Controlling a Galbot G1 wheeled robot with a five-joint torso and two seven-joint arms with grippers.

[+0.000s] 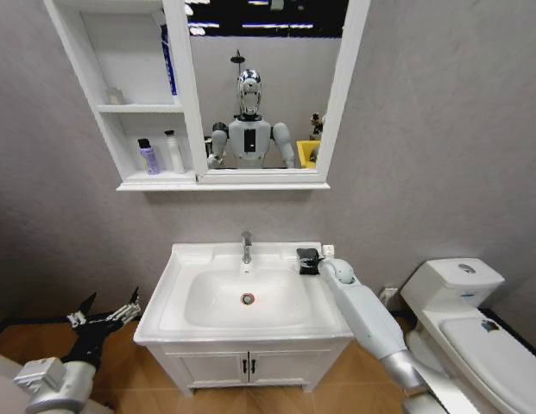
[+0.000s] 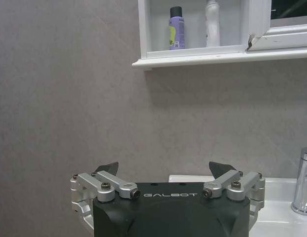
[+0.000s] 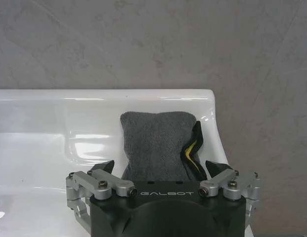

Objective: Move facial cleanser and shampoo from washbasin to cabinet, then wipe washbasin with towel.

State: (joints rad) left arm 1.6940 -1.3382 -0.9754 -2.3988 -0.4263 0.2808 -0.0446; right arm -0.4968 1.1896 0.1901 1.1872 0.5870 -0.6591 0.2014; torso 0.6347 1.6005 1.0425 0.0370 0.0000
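Observation:
The towel, a small dark folded cloth, lies on the back right corner of the white washbasin, to the right of the chrome tap. My right gripper is right at it. In the right wrist view this gripper is open, with the towel lying between and just beyond its fingertips. On the lowest shelf of the cabinet stand a purple black-capped shampoo bottle and a white facial cleanser tube. My left gripper hangs open and empty, low and to the left of the washbasin.
A white toilet stands close on the right, beside my right arm. A two-door cupboard sits under the washbasin. A blue item stands on the upper shelf. The mirror reflects the robot.

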